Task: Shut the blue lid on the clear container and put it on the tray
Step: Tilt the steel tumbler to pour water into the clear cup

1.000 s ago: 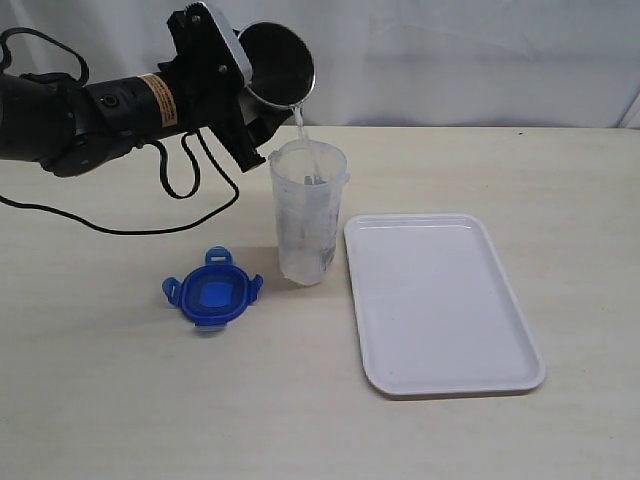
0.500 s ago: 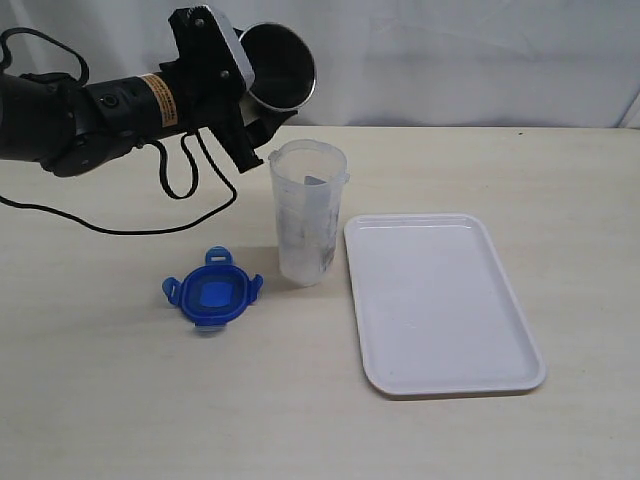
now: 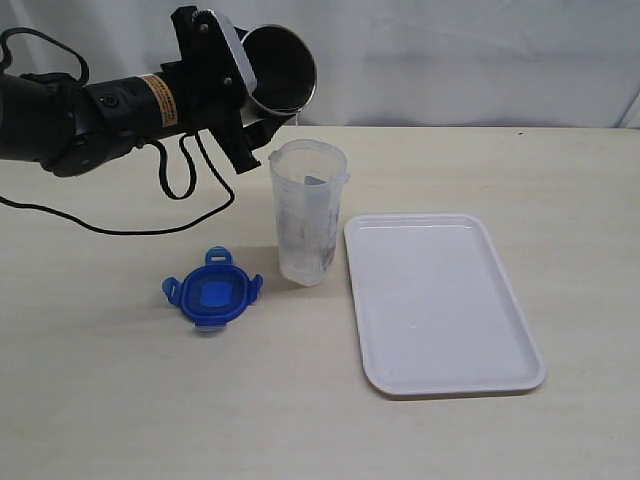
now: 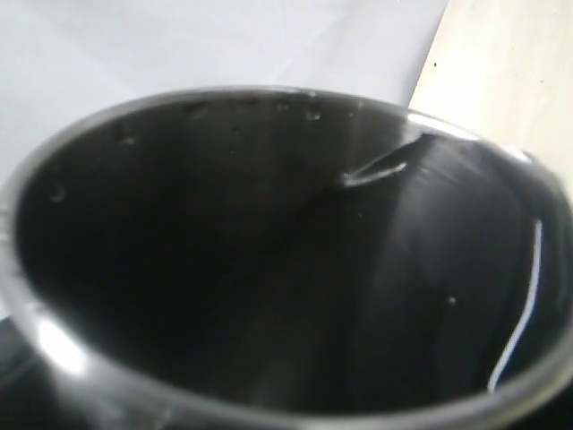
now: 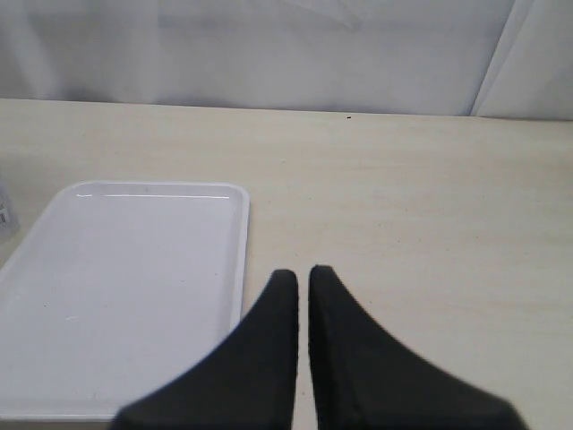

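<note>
**A:** Left gripper point(image 3: 250, 90): why raised and tipped so?

**B:** Spread wide around the steel tumbler point(image 3: 278, 68), round, shiny, dark inside, and clamped on its wall. Held above and just behind the clear container point(image 3: 307, 215), tall, narrow, translucent plastic, open at the mouth. Tilted on its side, rim turned outward. Seen from the left wrist view, droplets and wet streaks inside, some water still by the rim. Judged a pouring pose, with the tumbler not yet empty.

**A:** Whereabouts of the task's pieces?

**B:** Container: upright on the pale wood-grain surface point(image 3: 120, 400), just beside the long edge of the tray point(image 3: 440, 217), flat, white, rectangular plastic with a low rim. Not on it, and nothing else there either. Blue lid point(image 3: 212, 297), small, rounded-square, plastic: lying flat on the surface, near the container on the side away from the tray, apart from it. Four flaps splayed outward, so ready for pressing on.

**A:** Right gripper point(image 5: 303, 287)?

**B:** Pressed together, holding nothing. Hovering over the surface near the tray's edge, outside the exterior view. Judged parked clear of the work.

**A:** Stage reached?

**B:** Lid off, container off the tray: neither step done. Judged next: tumbler emptied and set aside to free the left gripper, then lid lifted, squared to the mouth, pushed down. Risk: tipping of so tall and narrow a body under an off-centre push.
</note>
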